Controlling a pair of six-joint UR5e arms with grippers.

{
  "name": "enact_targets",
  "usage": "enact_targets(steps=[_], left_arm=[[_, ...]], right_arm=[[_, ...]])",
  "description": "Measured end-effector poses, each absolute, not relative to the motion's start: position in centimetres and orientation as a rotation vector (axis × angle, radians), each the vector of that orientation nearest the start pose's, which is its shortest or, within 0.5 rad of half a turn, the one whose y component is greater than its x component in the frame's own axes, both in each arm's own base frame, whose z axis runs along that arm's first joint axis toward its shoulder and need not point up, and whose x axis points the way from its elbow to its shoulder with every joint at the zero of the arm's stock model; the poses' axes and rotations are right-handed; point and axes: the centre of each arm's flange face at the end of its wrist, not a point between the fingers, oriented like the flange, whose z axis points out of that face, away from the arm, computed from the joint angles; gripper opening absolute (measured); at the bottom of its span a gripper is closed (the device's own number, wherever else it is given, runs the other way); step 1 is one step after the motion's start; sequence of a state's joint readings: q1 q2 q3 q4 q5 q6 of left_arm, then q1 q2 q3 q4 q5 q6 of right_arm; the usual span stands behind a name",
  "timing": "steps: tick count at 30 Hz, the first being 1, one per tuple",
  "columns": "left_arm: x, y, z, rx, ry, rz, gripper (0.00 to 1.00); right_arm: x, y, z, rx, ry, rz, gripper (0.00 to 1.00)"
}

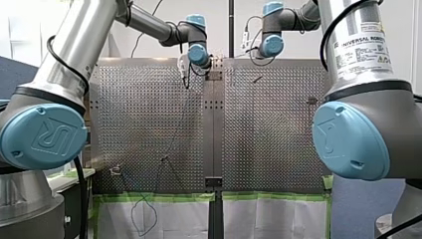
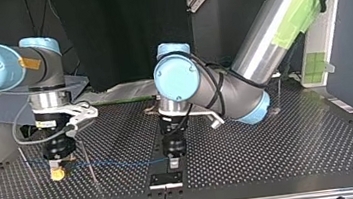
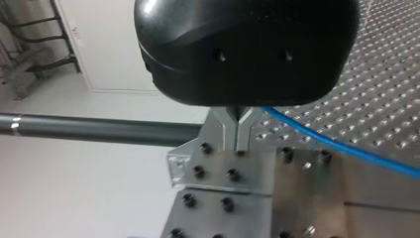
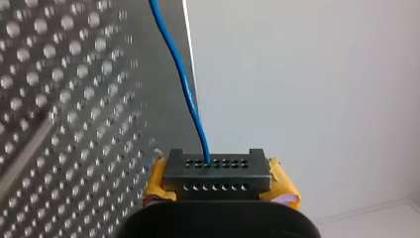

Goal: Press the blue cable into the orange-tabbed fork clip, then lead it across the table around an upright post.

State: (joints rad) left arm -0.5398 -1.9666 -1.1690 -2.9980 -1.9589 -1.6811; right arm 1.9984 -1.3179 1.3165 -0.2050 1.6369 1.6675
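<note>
Right wrist view: my right claw [image 4: 219,174] holds a dark block with the blue cable [image 4: 185,89] running out of it.

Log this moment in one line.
right gripper: holding dark block at end of blue cable | left gripper: shut, cable running off beside it | cable: stretched between both grippers over perforated table

cable [image 4: 185,94] blue | right hand [image 4: 216,171] pads [image 4: 283,186] yellow | table [image 4: 64,99] silver, perforated
</note>
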Motion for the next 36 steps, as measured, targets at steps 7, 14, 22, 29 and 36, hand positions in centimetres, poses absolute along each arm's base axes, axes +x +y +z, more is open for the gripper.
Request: enact_targets(steps=[7, 14, 22, 29, 36], left_arm=[[52.0, -44.5, 46.8, 0.021, 1.460, -0.255, 0.02], [52.0, -45.4, 48.8, 0.018, 1.425, -0.279, 0.02], [52.2, -48.0, 47.3, 0.058, 1.467, -0.292, 0.02], [52.8, -50.9, 45.5, 0.076, 1.482, -0.319, 0.02], [53.6, -53.3, 43.7, 0.097, 1.504, -0.329, 0.02]], right_arm=[[35.2, -51.9, 49.8, 1.243, -1.001, 1.637, 0.00], [33.5, -53.0, 49.8, 1.231, -1.013, 1.625, 0.00], [31.3, -54.4, 49.6, 1.211, -1.032, 1.595, 0.00], [29.3, -55.5, 49.4, 1.199, -1.047, 1.571, 0.00], [27.7, -56.5, 49.1, 1.190, -1.061, 1.551, 0.00]])
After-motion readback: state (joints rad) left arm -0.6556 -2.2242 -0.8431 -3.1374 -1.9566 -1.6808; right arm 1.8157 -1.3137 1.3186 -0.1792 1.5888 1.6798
